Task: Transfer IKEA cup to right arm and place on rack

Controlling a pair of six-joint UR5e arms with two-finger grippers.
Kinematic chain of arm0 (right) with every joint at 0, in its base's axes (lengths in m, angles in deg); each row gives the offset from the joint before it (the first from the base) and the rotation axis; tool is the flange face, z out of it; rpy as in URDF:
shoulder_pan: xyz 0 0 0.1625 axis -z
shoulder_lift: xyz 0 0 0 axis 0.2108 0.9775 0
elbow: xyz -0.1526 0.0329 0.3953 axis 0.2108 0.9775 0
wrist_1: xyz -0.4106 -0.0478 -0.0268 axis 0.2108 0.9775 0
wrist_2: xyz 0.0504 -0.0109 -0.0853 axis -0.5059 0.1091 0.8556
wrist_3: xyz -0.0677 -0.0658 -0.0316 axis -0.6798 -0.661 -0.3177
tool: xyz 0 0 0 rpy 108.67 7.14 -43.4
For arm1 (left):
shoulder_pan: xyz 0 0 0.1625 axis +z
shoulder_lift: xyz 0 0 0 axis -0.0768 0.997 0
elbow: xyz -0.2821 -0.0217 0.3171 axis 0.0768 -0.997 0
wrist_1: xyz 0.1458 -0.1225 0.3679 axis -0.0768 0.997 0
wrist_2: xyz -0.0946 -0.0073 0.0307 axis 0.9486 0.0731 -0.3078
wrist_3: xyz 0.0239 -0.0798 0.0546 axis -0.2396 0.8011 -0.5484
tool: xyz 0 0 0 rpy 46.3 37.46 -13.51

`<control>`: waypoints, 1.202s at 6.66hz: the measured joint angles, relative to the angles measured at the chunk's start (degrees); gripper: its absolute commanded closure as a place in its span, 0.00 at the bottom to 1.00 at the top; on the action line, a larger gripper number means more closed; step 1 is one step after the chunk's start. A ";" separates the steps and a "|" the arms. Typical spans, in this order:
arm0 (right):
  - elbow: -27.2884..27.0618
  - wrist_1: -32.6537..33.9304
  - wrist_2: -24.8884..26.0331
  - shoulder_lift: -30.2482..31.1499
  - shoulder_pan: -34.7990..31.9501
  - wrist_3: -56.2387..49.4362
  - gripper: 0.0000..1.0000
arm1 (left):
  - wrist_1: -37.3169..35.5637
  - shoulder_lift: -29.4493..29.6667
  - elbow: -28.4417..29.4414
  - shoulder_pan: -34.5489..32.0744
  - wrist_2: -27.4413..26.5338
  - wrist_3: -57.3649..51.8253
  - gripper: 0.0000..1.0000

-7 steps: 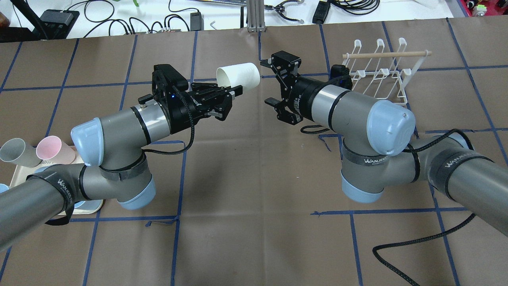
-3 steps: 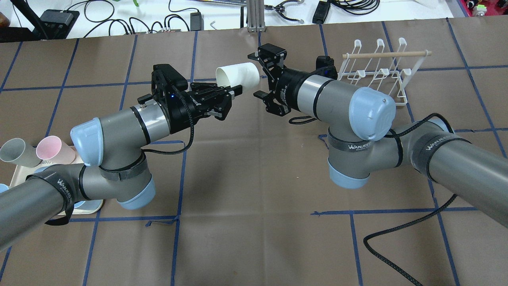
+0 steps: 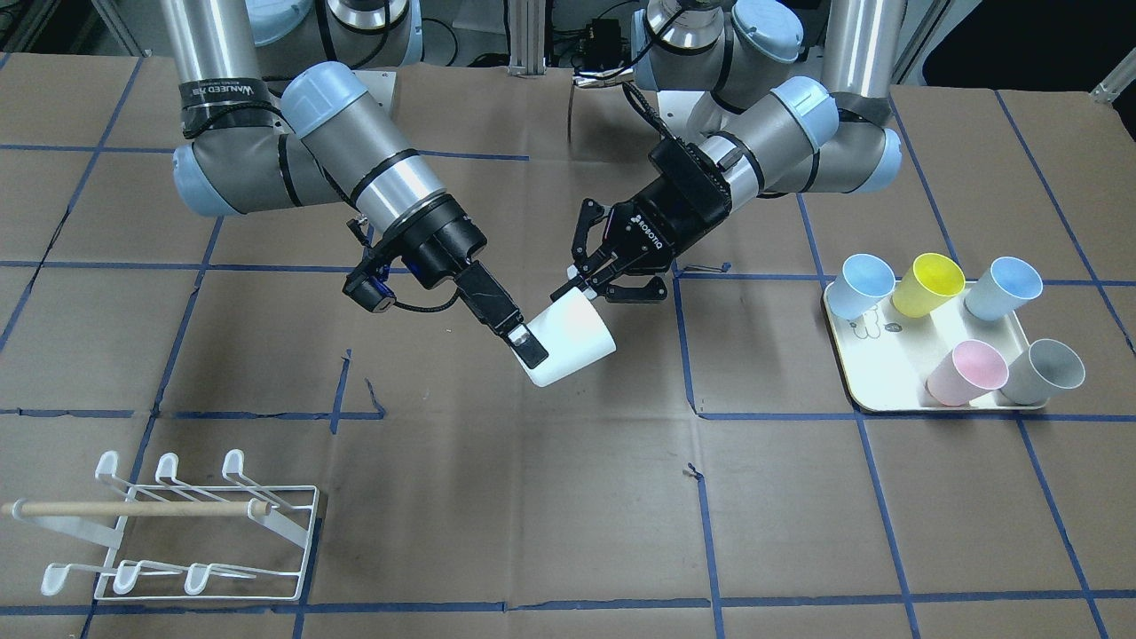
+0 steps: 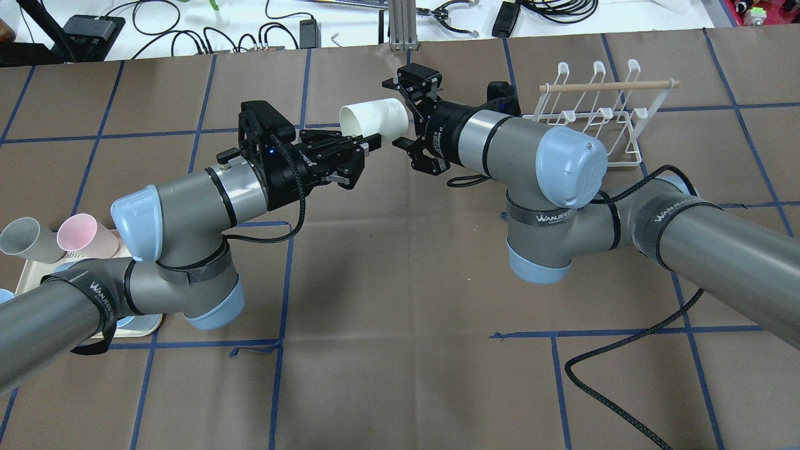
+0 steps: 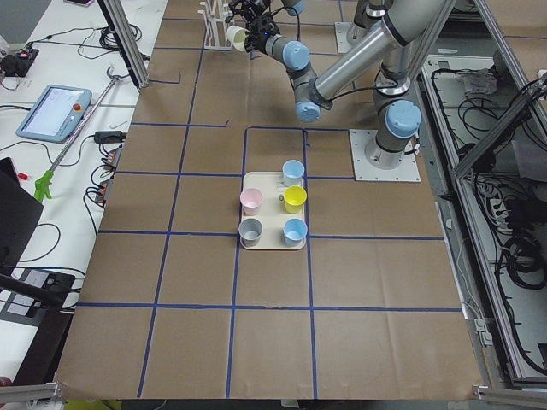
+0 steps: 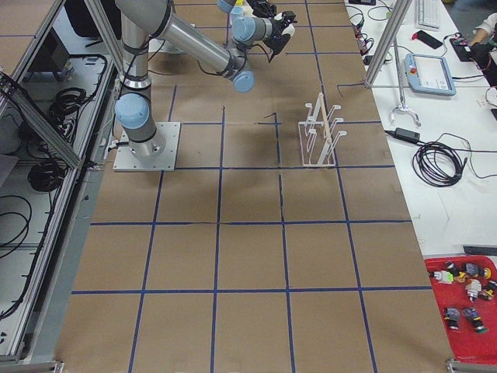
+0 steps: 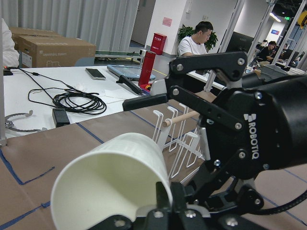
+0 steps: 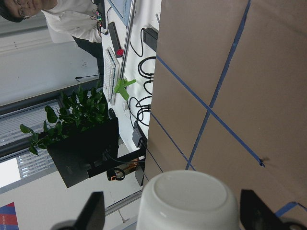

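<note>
Left gripper (image 3: 577, 288) pinches the white plastic cup (image 3: 577, 342) by its rim; right gripper (image 4: 401, 114), spread wide, straddles its base.

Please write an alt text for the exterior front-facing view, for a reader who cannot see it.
The left hand holds a white cup above a brown table, with the open right hand placed around the cup's base. A white wire rack stands at lower left; a tray with five coloured cups sits at right.
</note>
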 measured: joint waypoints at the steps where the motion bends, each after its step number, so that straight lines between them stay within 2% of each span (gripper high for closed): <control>1: 0.52 0.00 0.00 -0.70 -0.36 0.00 0.01 | 0.00 0.01 0.04 0.00 0.00 0.02 1.00; 2: 0.77 0.00 0.00 -0.96 -0.58 0.00 0.01 | 0.00 0.00 0.06 0.00 0.00 0.06 1.00; 3: 0.88 0.00 0.00 -1.09 -0.73 0.00 0.12 | 0.00 -0.02 0.07 0.00 0.00 0.10 1.00; 4: 0.94 -0.03 0.17 -1.19 -0.81 0.00 0.31 | 0.00 -0.02 0.07 0.00 0.00 0.15 1.00; 6: 0.97 -0.07 0.65 -1.30 -0.85 -0.11 0.54 | 0.01 -0.03 0.11 0.00 0.00 0.17 0.98; 7: 0.98 -0.05 0.68 -1.31 -0.85 -0.23 0.61 | 0.04 -0.03 0.17 0.03 0.01 0.35 0.92; 8: 1.00 -0.06 0.65 -1.28 -0.85 -0.32 0.62 | 0.03 -0.03 0.30 0.05 -0.01 0.84 0.83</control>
